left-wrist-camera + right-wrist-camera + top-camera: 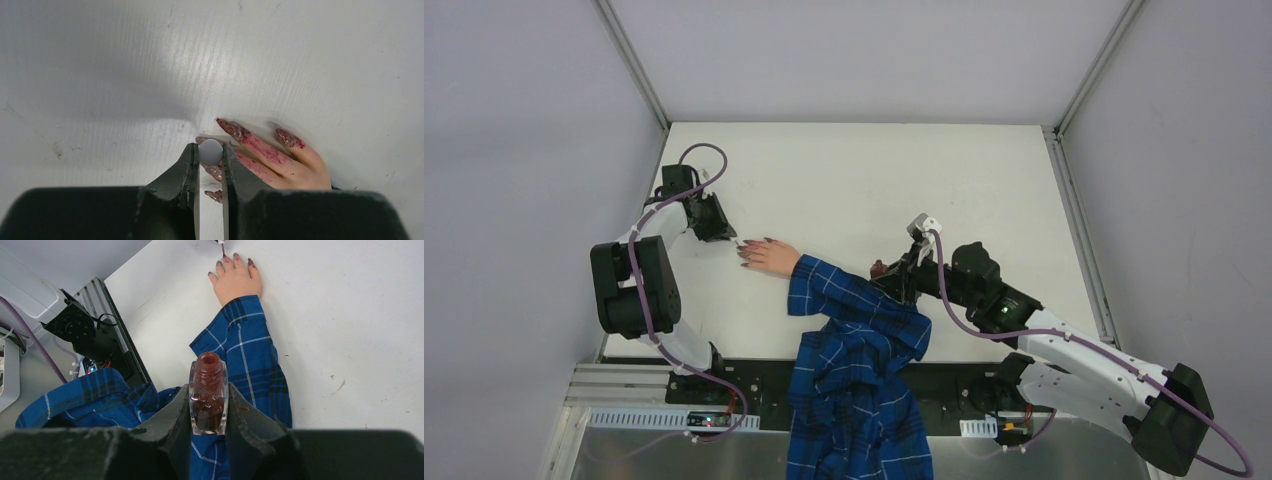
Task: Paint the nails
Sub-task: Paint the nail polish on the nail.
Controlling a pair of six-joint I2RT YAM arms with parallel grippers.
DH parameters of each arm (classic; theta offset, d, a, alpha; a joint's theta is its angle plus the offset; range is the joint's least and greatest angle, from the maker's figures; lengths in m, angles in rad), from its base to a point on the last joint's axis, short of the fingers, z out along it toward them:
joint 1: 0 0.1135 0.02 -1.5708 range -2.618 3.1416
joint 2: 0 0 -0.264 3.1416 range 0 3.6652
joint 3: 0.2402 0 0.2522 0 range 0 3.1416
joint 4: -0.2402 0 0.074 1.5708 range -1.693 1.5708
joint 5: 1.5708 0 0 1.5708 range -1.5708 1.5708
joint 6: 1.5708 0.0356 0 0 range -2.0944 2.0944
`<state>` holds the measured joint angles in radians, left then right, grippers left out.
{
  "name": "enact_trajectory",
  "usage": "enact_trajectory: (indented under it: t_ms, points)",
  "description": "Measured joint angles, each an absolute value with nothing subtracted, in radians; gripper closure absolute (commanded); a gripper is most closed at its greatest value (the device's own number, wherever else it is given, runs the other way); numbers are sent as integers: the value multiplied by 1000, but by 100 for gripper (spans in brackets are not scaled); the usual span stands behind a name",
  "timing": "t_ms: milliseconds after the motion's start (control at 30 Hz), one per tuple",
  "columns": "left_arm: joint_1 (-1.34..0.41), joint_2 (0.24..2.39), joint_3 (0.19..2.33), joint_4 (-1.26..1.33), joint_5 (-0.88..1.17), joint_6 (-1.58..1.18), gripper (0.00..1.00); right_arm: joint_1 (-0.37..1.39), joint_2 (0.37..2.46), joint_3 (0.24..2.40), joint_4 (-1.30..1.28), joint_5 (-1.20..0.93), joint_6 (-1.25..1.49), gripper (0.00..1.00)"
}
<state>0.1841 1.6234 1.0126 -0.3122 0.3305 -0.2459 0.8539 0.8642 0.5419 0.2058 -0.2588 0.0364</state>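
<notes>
A pale hand (771, 257) in a blue plaid sleeve (849, 300) lies flat on the white table, fingers pointing left. Its long dark reddish nails (231, 128) are smeared with polish, and red streaks run down the fingers. My left gripper (210, 151) is shut on the round white brush cap (210, 152), right over the fingertips. The brush below the cap is hidden in the left wrist view; in the right wrist view its tip (222, 247) touches a nail (226, 258). My right gripper (208, 407) is shut on the uncapped bottle of dark red polish (208, 390), held above the sleeve.
The plaid shirt (856, 410) drapes over the table's near edge between the two arm bases. A black motor block (80, 330) and metal rail sit beside the shirt. The table (874, 170) is walled by grey panels on three sides.
</notes>
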Motion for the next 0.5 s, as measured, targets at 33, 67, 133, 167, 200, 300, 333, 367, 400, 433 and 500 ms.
enact_trajectory:
  t_ms: [33,67,133,167,200,300,333,367,400,433,500]
  points:
    - [184,1625,1013,-312,331,-246,100,854,864,542,206,-259,36,100]
    - [184,1627,1013,-312,330,-246,100,854,864,542,206,-259,36,100]
    - [184,1630,1013,-312,330,-246,100,854,864,542,206,-259,36,100]
    - [184,1631,1013,-312,329,-246,100,854,864,542,206,-259,36,100]
    - [184,1631,1013,-312,329,-246,100,854,864,542,206,-259,36,100]
    - [184,1633,1013,-312,329,-246,100,854,864,542,206,-259,36,100]
    - [184,1634,1013,-312,329,-246,100,854,864,542,206,-259,36,100]
    - [184,1634,1013,-312,328,-246,100,854,864,542,206,-259,36,100]
    - [184,1634,1013,-312,328,-245,100,854,864,542,206,-259,36,100]
    - [184,1634,1013,-312,327,-246,100,854,864,542,206,-259,36,100]
    - [184,1634,1013,-312,324,-245,100,854,864,542,206,-259,36,100]
